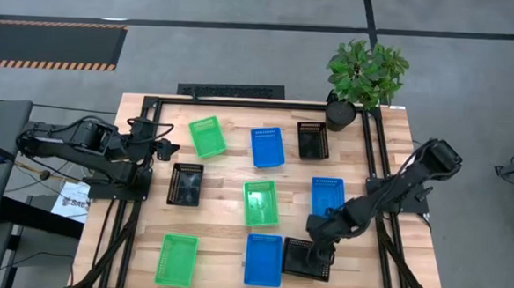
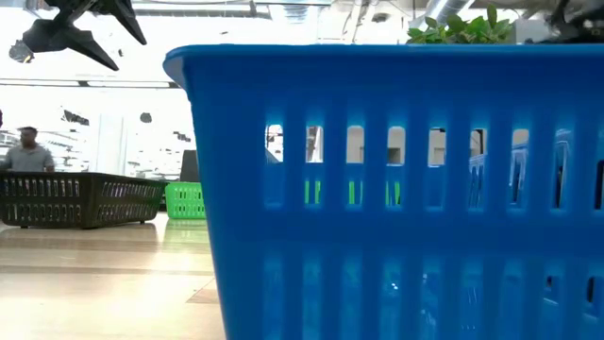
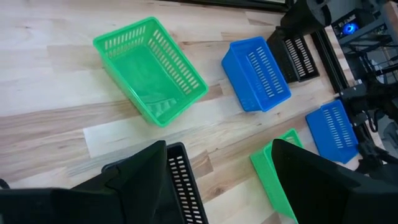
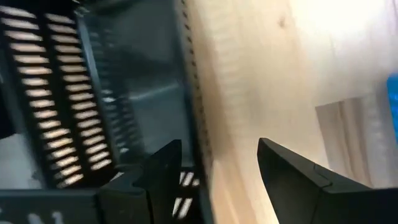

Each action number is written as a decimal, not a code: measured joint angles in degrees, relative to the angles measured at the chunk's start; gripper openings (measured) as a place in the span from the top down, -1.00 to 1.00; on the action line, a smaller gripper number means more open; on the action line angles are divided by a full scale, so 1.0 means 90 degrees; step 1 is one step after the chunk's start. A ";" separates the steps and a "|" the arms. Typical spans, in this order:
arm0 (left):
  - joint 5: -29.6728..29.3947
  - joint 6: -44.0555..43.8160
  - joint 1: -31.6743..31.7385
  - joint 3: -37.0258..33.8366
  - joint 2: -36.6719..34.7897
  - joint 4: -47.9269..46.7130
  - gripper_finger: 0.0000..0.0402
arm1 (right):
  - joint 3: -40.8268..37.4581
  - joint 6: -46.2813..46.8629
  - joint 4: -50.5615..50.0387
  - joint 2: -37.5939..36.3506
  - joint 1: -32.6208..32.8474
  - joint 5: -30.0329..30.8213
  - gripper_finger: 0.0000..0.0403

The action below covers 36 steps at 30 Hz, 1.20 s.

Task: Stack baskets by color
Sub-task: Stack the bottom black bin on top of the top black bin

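Note:
Nine baskets lie on the wooden table in three rows. The far row holds a green basket, a blue one and a black one. In the middle row are black, green and blue. The near row has green, blue and black. My right gripper is open and points down over the near black basket's far wall, one finger over its inside and one over the table beside it. My left gripper hangs open, raised above the table's left part.
A potted plant stands at the far right corner. A black metal frame runs along the table's edges. In the low view the near blue basket fills most of the picture. A person is in the room beyond.

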 joint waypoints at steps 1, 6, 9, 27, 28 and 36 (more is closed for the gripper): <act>-0.0005 -0.0001 0.0000 0.0000 0.0000 0.0002 -0.39 | 0.0002 0.0034 0.0036 0.0064 0.0003 -0.0037 -0.14; -0.0003 -0.0058 0.0000 0.0000 0.0000 0.0009 -0.39 | 0.0124 0.0151 0.0038 0.0333 0.0007 -0.0199 0.25; 0.0001 -0.0060 0.0000 0.0000 0.0000 0.0011 -0.39 | 0.0188 0.0299 -0.0002 0.0339 0.0007 -0.0281 0.70; 0.0022 0.0027 0.0000 0.0000 0.0000 0.0016 -0.39 | 0.0534 0.2345 -0.0966 -0.2651 -0.0194 0.2041 0.96; 0.0022 0.0029 -0.0001 0.0000 0.0000 0.0015 -0.39 | 0.0534 0.2561 -0.1122 -0.2831 -0.0297 0.2450 0.97; 0.0012 0.0033 0.0000 0.0000 0.0000 0.0015 -0.39 | 0.0529 0.4881 -0.3954 -0.3289 -0.1774 0.3280 0.97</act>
